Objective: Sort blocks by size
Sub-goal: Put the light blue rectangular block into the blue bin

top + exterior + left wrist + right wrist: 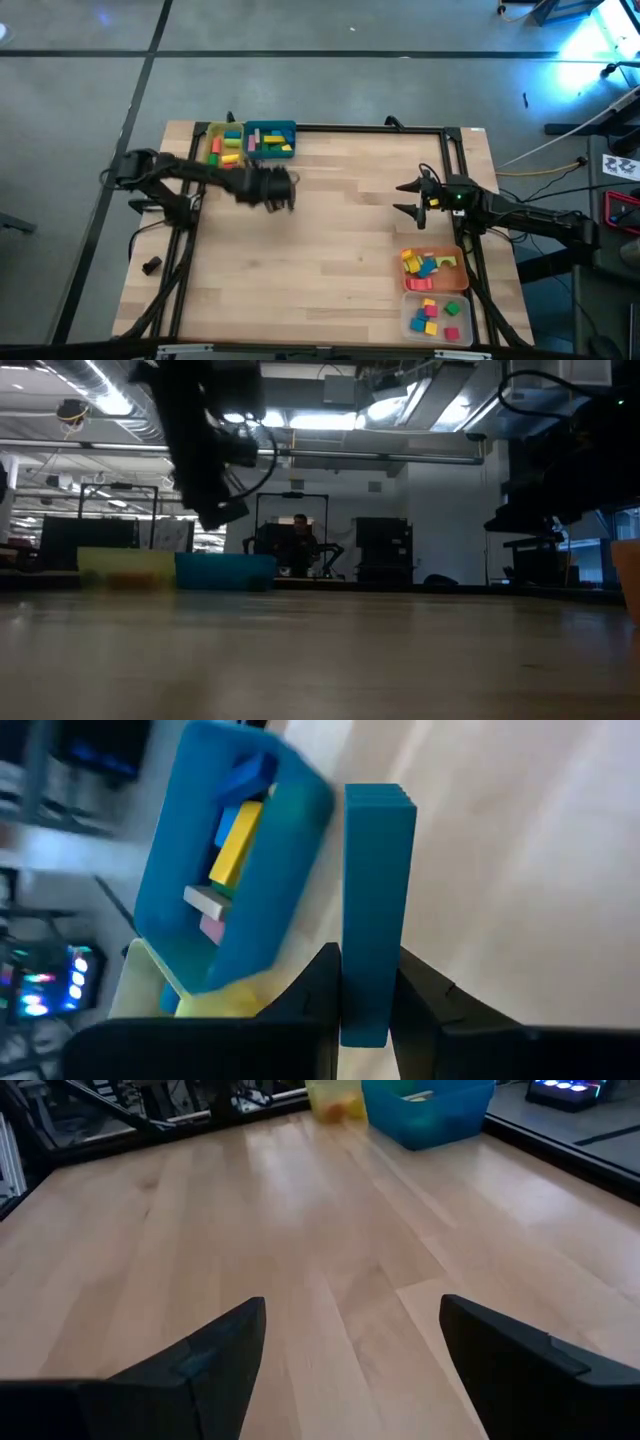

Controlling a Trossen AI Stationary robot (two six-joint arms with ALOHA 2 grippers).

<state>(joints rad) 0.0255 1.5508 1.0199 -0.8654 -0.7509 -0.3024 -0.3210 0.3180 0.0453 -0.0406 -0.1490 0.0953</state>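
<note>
With my left gripper (368,988) clamped on a teal bar block (377,910), I judged delivery into the blue tray (240,870) came next; right gripper (352,1355) waited, gaping.

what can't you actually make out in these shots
- Long blue bar block: in the high view motion blur swallows it.
- Blocks in the yellow plastic tray and blue plastic tray: hidden by the tray walls in the low view.
- Orange tray: cut off by the low view's edge.
</note>
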